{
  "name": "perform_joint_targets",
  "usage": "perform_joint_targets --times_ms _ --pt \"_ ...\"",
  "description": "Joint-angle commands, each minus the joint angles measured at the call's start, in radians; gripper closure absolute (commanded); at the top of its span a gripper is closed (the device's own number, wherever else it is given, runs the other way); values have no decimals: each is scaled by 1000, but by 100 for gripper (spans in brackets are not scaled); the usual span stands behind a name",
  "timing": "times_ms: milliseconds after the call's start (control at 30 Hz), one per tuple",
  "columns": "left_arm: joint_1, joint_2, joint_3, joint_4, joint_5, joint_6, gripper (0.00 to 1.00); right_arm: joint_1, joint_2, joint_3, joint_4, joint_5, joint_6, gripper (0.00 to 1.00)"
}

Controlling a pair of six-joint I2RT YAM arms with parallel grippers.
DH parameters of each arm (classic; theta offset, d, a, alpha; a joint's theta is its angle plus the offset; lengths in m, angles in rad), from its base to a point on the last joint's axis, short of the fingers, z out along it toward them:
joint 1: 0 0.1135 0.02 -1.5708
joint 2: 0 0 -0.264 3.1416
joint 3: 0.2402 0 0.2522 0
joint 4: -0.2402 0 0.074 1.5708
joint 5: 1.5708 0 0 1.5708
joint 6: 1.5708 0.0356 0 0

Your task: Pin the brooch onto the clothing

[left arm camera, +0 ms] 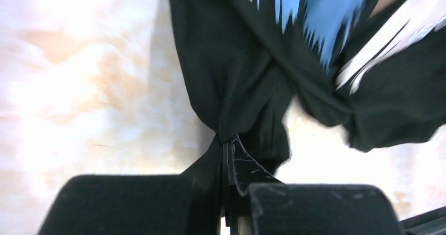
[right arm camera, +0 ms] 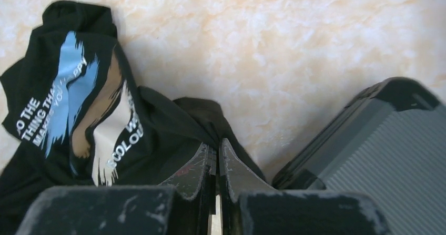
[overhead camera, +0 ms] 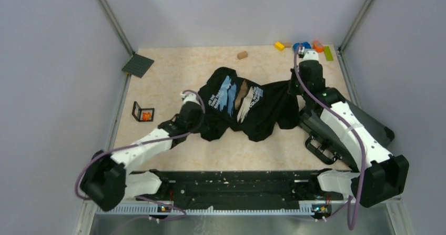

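Well left of centre, brooch (overhead camera: 145, 116) inside a small clear box (overhead camera: 137, 111), apart from clothing (overhead camera: 247, 109) crumpled mid-frame on the marbled surface (overhead camera: 173, 72), print upward. Left tool (left arm camera: 229, 146) clamped on a bunched fold at its left edge; right tool (right arm camera: 214, 146) pinched onto its right edge, beside a grey case (right arm camera: 378, 161).

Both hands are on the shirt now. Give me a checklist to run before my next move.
1. Left hand grip on T-shirt: ok, shut with fabric pinched.
2. Right hand grip: ok, shut on a shirt fold.
3. Shirt flat for pinning: not ok, bunched, print creased.
4. Brooch picked up: not ok, it sits at the black-framed box, apart from the shirt.
5. A hand free to fetch it: not ok, both occupied.
6. Clearance from hard case beside the right hand: cannot tell.
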Motion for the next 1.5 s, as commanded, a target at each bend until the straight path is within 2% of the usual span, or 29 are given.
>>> perform_joint_targets --times_ms 0,100,167,300,433,667,867,967,1100,1333,1467 --pt "120 -297 94 -219 -34 101 100 -7 -50 149 -30 128 -72 100" --pt "243 -460 197 -321 -2 174 100 -7 -88 229 -41 171 -97 100" --pt "281 -510 312 -389 -17 228 100 -7 -112 272 -38 188 -108 100" --pt "294 -491 561 -504 -52 311 100 -7 -179 342 -10 203 -117 100" --pt "294 -469 712 -518 -99 362 100 -6 -262 375 62 195 -147 100" --pt "295 -460 783 -475 -177 409 100 -6 -303 410 116 292 -208 100" --pt "306 -379 781 -456 -144 417 100 -23 -162 390 116 355 -239 100" --pt "335 -318 778 -425 -87 405 100 -83 -64 402 121 275 -195 100" --pt "402 -245 835 -384 21 367 100 -199 72 486 127 51 -67 100" --pt "478 -179 1147 -389 165 327 100 -291 344 892 74 -218 57 100" --pt "481 -191 1201 -417 203 348 100 -323 440 1056 41 -316 111 100"
